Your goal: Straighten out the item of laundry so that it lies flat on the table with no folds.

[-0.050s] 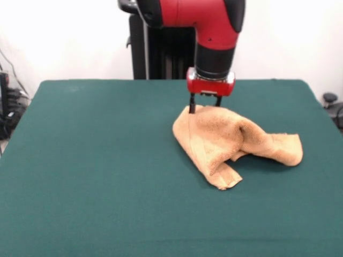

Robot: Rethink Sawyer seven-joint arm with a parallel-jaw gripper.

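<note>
Front view shows 1 large rectangular table (96,176) covered in plain dark green felt-like cloth, filling most of the frame. From 12 o'clock, the red and black robot arm (214,27) comes down over the table's far half. Right of the table's centre, toward 3 o'clock, lies the small fuzzy tan-orange terry-cloth towel (225,142), crumpled and folded over itself, with 1 flap pointing toward 6 o'clock and another bunched end stretching toward 3 o'clock. At the towel's 11 o'clock edge, the black-fingered gripper (204,105) stands with its jaws spread, their tips touching the raised cloth.
</note>
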